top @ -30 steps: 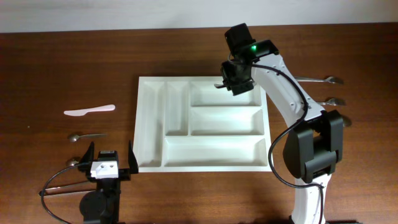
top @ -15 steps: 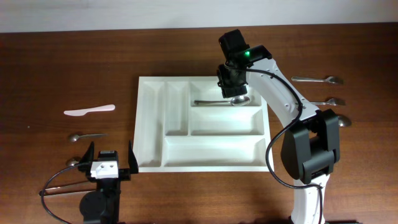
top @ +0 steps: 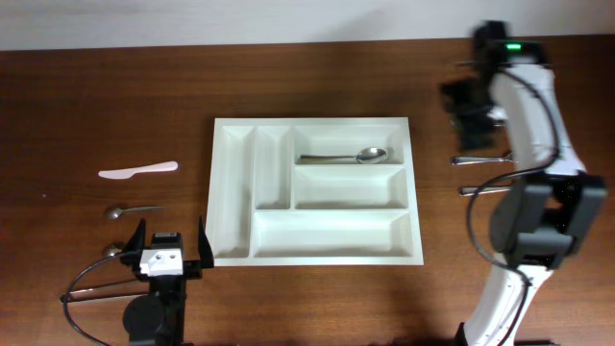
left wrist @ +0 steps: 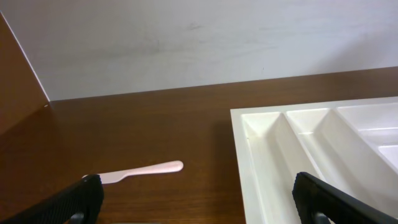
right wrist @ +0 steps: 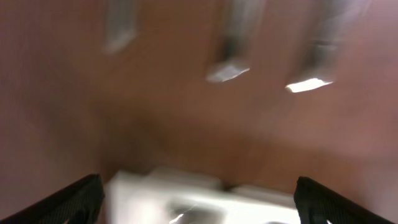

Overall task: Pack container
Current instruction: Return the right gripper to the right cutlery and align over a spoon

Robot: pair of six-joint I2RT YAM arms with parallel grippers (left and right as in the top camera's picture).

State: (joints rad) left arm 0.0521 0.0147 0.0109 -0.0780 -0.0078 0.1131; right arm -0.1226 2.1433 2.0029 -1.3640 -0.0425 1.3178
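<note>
- Right gripper [top: 470, 103]: from what I can see, jaws wide apart with nothing between them. The wrist view is badly blurred, but both fingertips sit at opposite lower corners of it.
- Left gripper [top: 171, 229]: jaws fully apart and empty, raised well above the table [top: 77, 115] near its front edge.
- Container [top: 327, 234]: white five-compartment tray, flat on the table. It lies just ahead and to the right of the left gripper and well off to the left of the right gripper. Neither gripper touches it.
- Spoon [top: 346, 157]: lies lengthwise in the far wide compartment, bowl at the end nearer the right gripper. I see nothing in the other four compartments.
- Cutlery handle [top: 476, 159]: on bare table just behind the right gripper, poking out from under the arm. The rest of it is hidden.
- Second handle [top: 483, 190]: a little further back, also cut off by the arm.
- White plastic knife [top: 138, 171]: ahead and slightly left of the left gripper, well apart from the tray.
- Small spoon [top: 133, 210]: between that knife and the left gripper, off to its left.
- Another metal piece [top: 114, 250]: just beside the left gripper's left finger; I can't tell whether they touch.
</note>
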